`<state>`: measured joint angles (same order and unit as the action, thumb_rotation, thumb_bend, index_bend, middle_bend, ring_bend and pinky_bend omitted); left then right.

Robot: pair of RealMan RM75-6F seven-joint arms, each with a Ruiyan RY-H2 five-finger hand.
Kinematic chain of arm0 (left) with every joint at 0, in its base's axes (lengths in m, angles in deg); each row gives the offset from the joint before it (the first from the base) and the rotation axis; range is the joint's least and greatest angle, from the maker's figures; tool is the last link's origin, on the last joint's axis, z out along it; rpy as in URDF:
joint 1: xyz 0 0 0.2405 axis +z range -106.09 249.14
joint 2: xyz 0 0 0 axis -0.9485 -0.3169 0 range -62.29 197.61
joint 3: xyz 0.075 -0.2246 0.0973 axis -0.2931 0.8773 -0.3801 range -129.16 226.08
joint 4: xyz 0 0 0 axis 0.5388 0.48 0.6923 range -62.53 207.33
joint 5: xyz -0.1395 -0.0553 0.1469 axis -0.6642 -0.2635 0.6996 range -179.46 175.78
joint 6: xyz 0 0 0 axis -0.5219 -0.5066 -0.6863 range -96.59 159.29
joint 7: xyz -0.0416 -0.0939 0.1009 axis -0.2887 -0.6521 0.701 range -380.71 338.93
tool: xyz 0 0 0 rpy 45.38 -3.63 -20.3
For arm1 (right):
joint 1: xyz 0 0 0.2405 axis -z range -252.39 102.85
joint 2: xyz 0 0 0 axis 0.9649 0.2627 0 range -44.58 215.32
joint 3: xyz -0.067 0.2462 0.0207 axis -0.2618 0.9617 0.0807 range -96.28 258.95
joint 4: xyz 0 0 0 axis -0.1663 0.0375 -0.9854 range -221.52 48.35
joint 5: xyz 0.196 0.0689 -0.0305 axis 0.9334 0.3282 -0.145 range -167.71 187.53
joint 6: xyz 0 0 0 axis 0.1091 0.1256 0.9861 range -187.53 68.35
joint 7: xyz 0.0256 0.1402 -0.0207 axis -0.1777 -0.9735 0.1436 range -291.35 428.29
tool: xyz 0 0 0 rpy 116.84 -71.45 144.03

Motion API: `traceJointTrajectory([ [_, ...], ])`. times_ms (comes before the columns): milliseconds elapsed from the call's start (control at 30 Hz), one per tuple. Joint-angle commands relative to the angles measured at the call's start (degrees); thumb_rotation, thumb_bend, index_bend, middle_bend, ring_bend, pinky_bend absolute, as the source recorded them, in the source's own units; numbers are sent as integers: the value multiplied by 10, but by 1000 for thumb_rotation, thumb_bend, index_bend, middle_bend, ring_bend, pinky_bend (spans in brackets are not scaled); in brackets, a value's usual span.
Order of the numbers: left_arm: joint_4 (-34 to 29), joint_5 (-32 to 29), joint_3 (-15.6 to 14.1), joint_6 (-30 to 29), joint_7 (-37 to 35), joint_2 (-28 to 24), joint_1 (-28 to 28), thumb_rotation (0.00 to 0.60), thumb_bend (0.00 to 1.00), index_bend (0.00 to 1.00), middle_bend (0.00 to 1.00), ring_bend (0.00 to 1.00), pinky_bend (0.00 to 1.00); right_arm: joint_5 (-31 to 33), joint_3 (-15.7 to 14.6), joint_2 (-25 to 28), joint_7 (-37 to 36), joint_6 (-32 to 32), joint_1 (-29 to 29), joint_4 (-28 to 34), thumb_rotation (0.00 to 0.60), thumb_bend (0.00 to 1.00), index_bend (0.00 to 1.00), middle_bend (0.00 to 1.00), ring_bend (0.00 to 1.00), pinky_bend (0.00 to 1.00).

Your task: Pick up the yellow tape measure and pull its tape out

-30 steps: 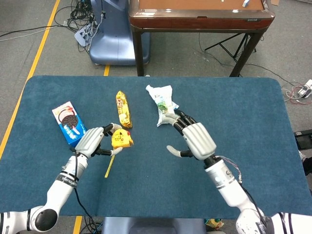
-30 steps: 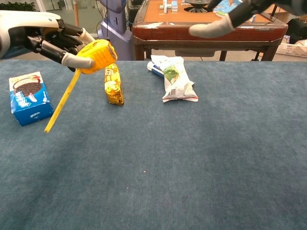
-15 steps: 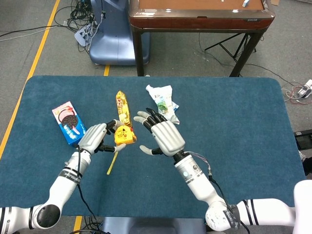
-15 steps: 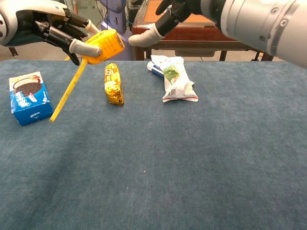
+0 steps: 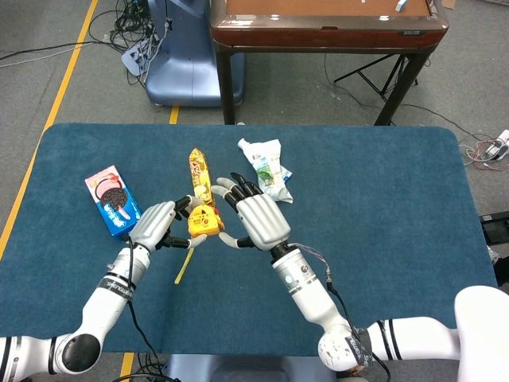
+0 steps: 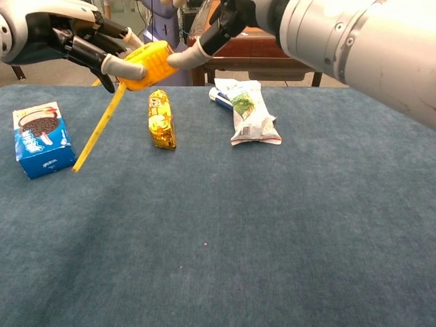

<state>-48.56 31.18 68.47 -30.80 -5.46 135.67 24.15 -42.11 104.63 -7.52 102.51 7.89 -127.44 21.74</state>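
Blue table (image 5: 382, 239) cloth lies under the yellow tape measure (image 5: 202, 220), held aloft in the left robot hand (image 5: 153, 225), its tape (image 6: 99, 129) hanging out. Just beside it, the right robot hand (image 5: 256, 220) is spread wide, thumb at the case. Behind lies a gold snack packet (image 5: 200, 174).

A: The table (image 5: 382, 239) looks like matt blue cloth, slightly fuzzy. The tape measure (image 5: 202, 222)?

B: Smooth yellow plastic, mildly glossy. The gold wrapper (image 6: 161, 119) is shiny crinkled foil; the biscuit box (image 6: 42, 139) is printed card.
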Motion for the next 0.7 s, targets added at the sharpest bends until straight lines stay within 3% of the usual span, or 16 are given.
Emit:
traceJointTrajectory([
  [33, -1, -1, -1, -1, -1, 0, -2, 600, 242, 448, 469, 339, 332, 4, 0, -4, -1, 1, -5, -4, 600, 303, 181, 140, 56, 159],
  [467, -4, 2, -12, -5, -8, -7, -4, 600, 242, 447, 469, 339, 335, 19, 0, -17, -1, 9, -24, -22, 600, 305, 181, 140, 56, 160],
  [700, 6, 9, -18, -2, -25, -9, 3, 600, 242, 454, 472, 339, 335, 22, -1, -16, 4, 22, -27, -25, 600, 400, 181, 167, 57, 160],
])
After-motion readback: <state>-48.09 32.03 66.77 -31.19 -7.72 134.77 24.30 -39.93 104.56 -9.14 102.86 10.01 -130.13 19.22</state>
